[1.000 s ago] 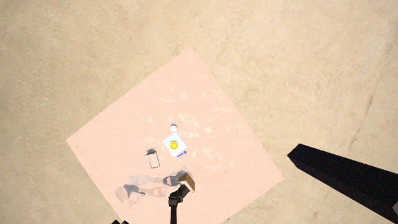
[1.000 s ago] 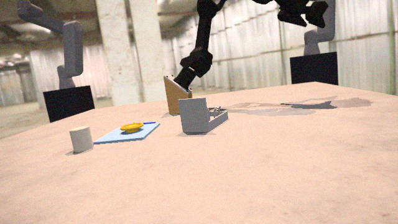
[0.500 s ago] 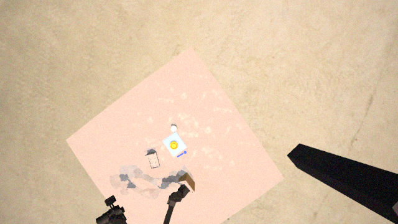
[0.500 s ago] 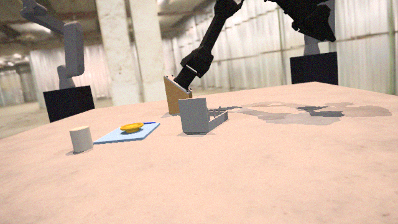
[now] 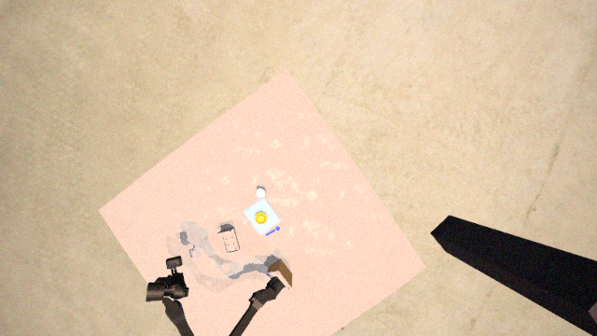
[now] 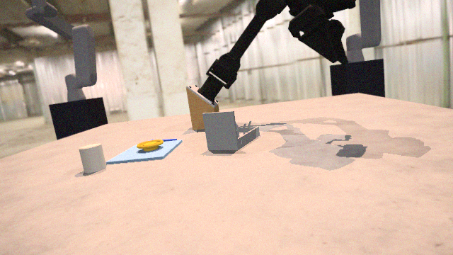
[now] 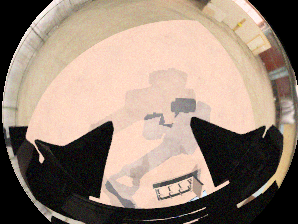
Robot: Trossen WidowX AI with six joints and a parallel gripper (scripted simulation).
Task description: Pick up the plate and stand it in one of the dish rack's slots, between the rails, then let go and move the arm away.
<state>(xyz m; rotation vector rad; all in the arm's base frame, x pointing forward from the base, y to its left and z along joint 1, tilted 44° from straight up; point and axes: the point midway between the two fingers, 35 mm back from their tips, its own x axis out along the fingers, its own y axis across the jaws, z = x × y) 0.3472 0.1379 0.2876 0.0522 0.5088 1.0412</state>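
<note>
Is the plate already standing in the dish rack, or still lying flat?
Still flat: the yellow plate lies on the blue mat, apart from the grey dish rack, whose slots look empty.

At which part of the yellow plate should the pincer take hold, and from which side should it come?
Probably the raised rim, from above. The yellow plate lies flat on the blue mat, so only its thin edge stands free; one finger could go inside the rim and one outside. The pincer is open, holds nothing, and is far off, beyond the dish rack.
</note>
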